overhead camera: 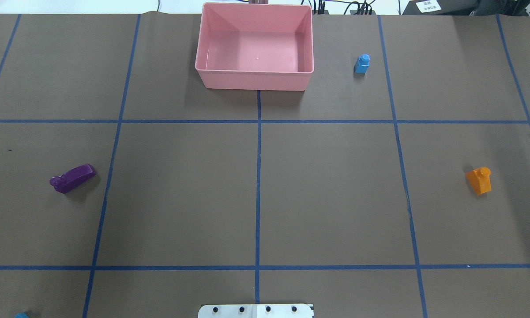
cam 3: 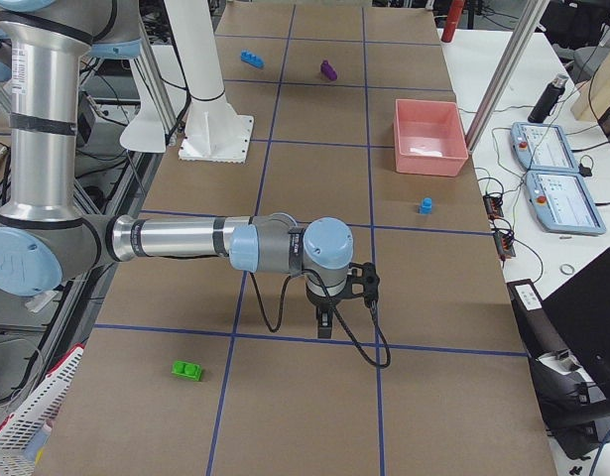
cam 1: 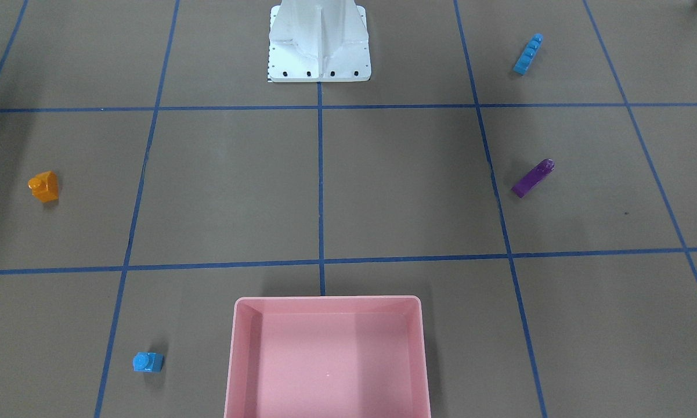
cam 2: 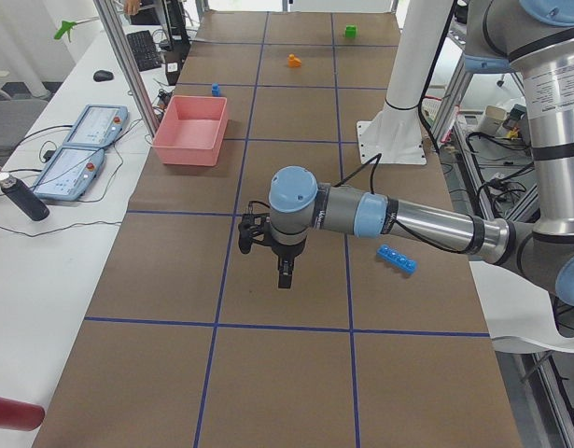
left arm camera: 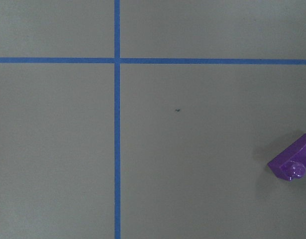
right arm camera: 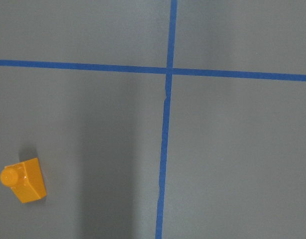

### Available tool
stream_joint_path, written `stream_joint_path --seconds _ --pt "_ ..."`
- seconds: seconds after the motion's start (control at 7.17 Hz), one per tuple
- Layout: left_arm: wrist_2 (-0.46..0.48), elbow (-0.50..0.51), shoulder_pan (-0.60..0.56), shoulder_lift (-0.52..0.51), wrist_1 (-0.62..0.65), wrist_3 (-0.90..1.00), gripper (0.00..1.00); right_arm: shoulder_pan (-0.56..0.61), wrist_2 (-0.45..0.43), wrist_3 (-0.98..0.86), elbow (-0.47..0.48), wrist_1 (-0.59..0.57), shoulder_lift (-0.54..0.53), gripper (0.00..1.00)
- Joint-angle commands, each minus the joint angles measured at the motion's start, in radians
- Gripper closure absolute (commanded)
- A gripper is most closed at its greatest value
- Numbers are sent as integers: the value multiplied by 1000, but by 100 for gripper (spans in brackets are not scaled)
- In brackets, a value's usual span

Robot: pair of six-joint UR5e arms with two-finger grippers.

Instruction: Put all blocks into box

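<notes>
Desk (overhead camera: 335,198): brown top, ruled into squares by blue tape (overhead camera: 258,176). Box (overhead camera: 253,81): pink, at the upper centre of the overhead view, set across the middle tape line. All five bricks lie outside it on the desk. Small blue brick (overhead camera: 362,63): just right of the box in the overhead view, apart from its wall. Orange brick (overhead camera: 479,180): far right at mid-height in the overhead view, well apart from the box. It also shows at the lower left of the right wrist view. Purple brick (overhead camera: 73,178): left side at mid-height in the overhead view, lying at a slant. It is cut off by the right edge of the left wrist view. Long blue brick (cam 1: 528,54): upper right of the front-facing view, slanted, with four studs showing. Only a corner of it reaches the bottom left edge of the overhead view. Green brick (cam 3: 187,370): lower left of the right side view, well apart from the box. Left claw (cam 2: 284,277): centre of the left side view, pointing down over the desk, with the long blue brick to its right in that frame. It is spread wide open. Right claw (cam 3: 324,323): centre of the right side view, pointing down, with the green brick below and to its left in that frame. It is spread wide open too. Base plate (overhead camera: 256,311): white, bolted, at the bottom centre of the overhead view.
</notes>
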Motion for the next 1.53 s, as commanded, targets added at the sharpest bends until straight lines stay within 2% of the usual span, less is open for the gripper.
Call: stream_joint_path --seconds 0.0,0.14,0.28,0.56,0.7,0.84,1.12,1.4 --pt "-12 -5 9 2 -5 0 0 -1 11 2 -3 15 -2 0" --pt "-76 -4 59 1 -68 -21 0 -4 11 -4 -5 42 -3 0" --pt "-84 -4 134 -1 -159 -99 0 -13 12 -4 -3 58 -5 0" --pt "-68 -27 360 -1 -327 -382 0 -42 12 -4 -3 119 -11 0" --pt "-56 -38 433 1 -358 -395 0 -57 12 -1 -6 135 -11 0" --pt "8 -56 494 1 -363 -391 0 -61 14 5 -6 136 -11 0" --pt "290 -97 870 56 -360 -383 0 -74 76 7 -18 136 -11 0" --pt "322 -113 1126 151 -372 -424 1 -102 97 9 -29 136 -11 0"
